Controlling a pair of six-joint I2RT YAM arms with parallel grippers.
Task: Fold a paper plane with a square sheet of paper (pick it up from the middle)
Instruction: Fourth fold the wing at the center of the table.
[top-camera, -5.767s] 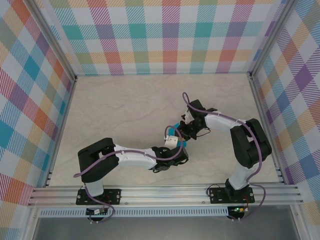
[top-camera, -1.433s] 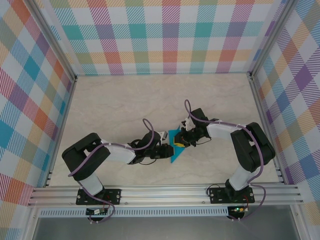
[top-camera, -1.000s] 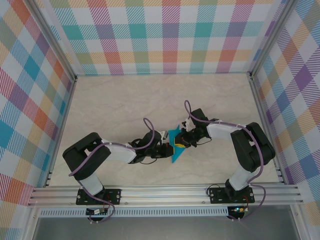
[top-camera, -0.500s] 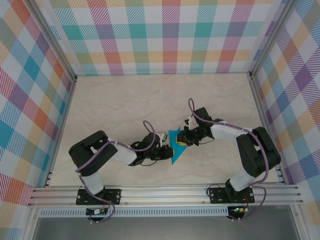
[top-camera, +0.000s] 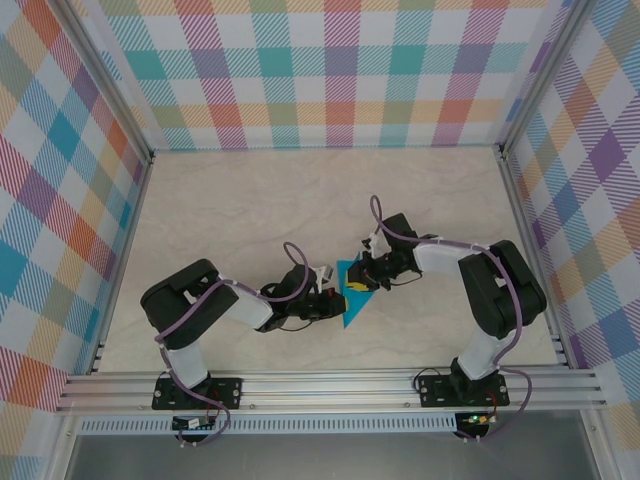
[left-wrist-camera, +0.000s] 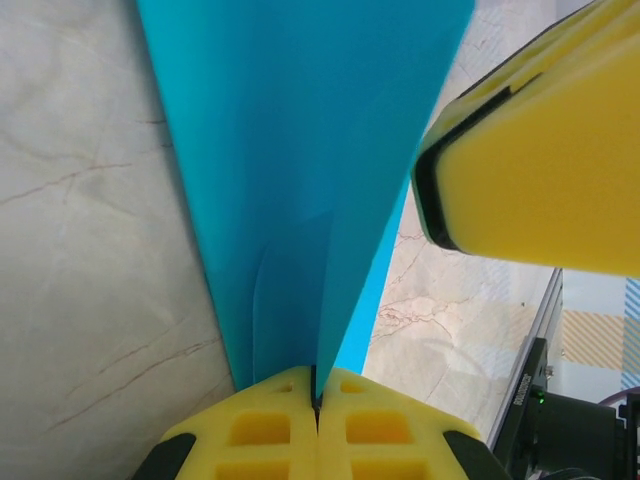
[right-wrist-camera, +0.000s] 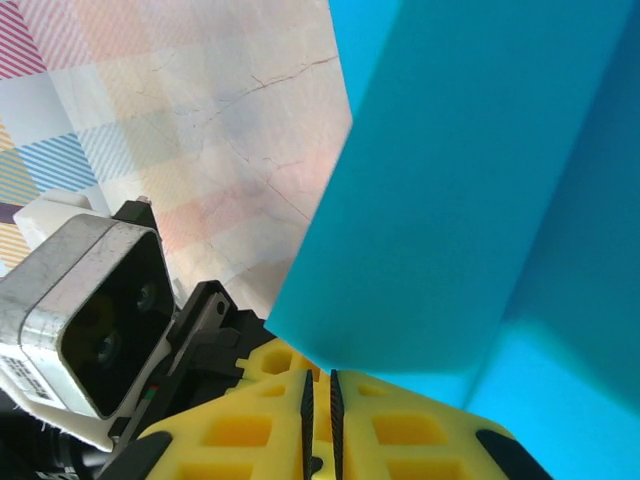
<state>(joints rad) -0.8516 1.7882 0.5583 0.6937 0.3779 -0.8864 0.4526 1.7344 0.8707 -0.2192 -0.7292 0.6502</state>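
Two arms meet over a teal wedge at the middle of the marble-patterned table (top-camera: 230, 220): the sheet of paper (top-camera: 349, 313), already creased into a narrow triangle, lies slightly right of centre with its long axis running far to near. Its broad end points toward the back wall and its sharp tip toward the near rail. The left gripper (top-camera: 335, 304) reaches in from the left and is clenched on the paper's left side, its yellow pads (left-wrist-camera: 270, 425) pressed flat together on a fold from which two layers fan out. The right gripper (top-camera: 360, 283) comes in from the right and sits a little farther back. Its pads are drawn nearly together, with a raised flap at their tips but no paper in the thin slit between them, so it does not appear to be pinching the paper. The two grippers sit just beside each other on opposite sides of the long axis, the left one nearer the tip. Whatever crease comes next looks likely to turn on that axis, with neither arm needing to travel to reach it
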